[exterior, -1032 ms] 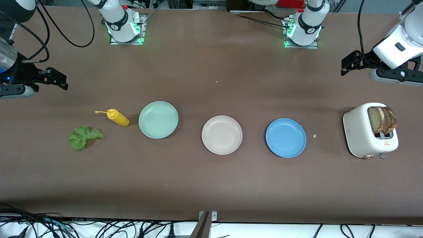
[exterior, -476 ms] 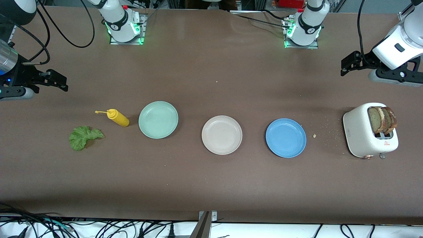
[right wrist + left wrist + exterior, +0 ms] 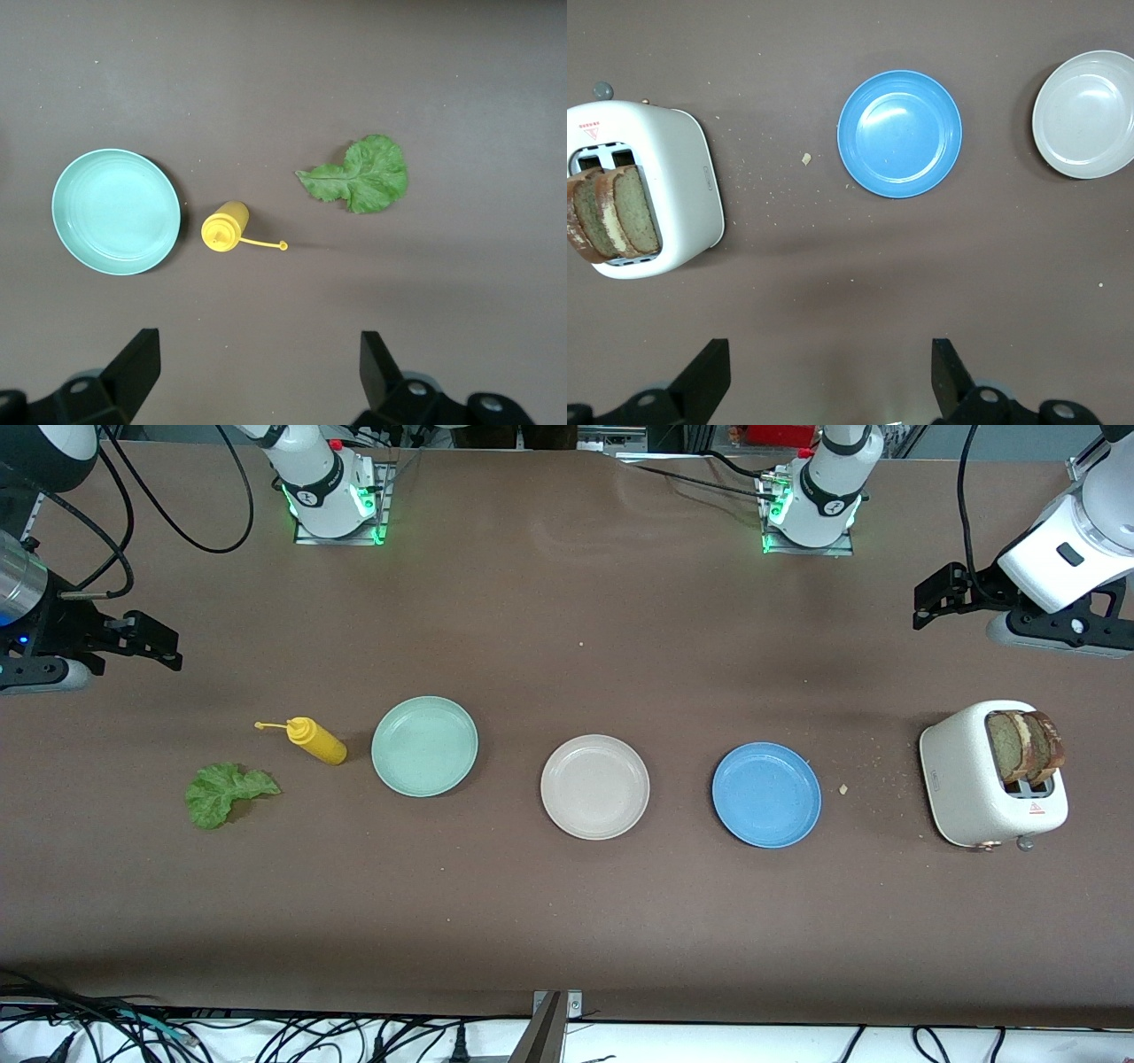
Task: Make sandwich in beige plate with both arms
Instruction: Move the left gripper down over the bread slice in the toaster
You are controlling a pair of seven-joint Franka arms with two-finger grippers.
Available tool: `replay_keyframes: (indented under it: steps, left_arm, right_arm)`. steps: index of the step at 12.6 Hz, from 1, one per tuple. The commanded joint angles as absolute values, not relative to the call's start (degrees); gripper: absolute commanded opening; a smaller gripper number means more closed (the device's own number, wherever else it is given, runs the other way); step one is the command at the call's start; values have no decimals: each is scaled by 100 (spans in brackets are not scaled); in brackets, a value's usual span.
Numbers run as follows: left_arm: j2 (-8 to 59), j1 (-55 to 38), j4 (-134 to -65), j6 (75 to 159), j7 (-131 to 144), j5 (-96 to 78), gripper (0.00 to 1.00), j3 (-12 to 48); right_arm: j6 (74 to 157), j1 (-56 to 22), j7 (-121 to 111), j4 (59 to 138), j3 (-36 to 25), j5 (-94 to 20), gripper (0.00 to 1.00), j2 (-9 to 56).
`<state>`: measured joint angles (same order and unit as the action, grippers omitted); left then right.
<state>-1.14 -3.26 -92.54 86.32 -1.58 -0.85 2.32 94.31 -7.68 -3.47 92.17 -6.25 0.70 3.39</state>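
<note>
Right, I see the beige plate [image 3: 594,786] sitting bare in the middle of the brown table [image 3: 567,921], well apart from every table edge. It is the middle one of three plates in a row: the blue plate [image 3: 766,794] lies toward the left arm's end, the mint-green plate [image 3: 424,746] toward the right arm's end, with clear gaps of bare table between each pair.

I count two bread slices [image 3: 1026,746], both standing side by side in the slots of the one white toaster [image 3: 990,775], which sits near the left arm's end of the table. Crumbs are scattered between the toaster and the blue plate.

I count one lettuce leaf [image 3: 226,793] lying flat near the right arm's end, and one yellow squeeze bottle [image 3: 315,740] between the leaf and the mint-green plate, just beside that plate.

A wide band of open table runs between the row of things and the arm bases, and another between the row and the edge nearest the front camera.

The left pincer [image 3: 926,605] hangs over bare table above the toaster's end, its fingers [image 3: 709,376] spread apart and holding nothing. The right pincer [image 3: 164,642] hangs over bare table at the lettuce's end, its fingers [image 3: 140,365] spread apart too, also holding nothing.
</note>
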Motion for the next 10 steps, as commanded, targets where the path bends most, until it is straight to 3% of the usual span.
replay_keyframes:
  steps: [1,7,10]
  left_arm:
    - [113,-255,-9105,8517,-281,44,100,220]
    - [667,491,-9035,8656,-316,350,100,228]
    - [922,693,-9272,9349,-543,632,100,220]
  right_arm:
    - [9413,-782,-290,9088,-633,132,100,396]
    - [9413,-782,-281,9088,-633,123,100,396]
    - [9413,-782,-281,9088,-633,132,100,396]
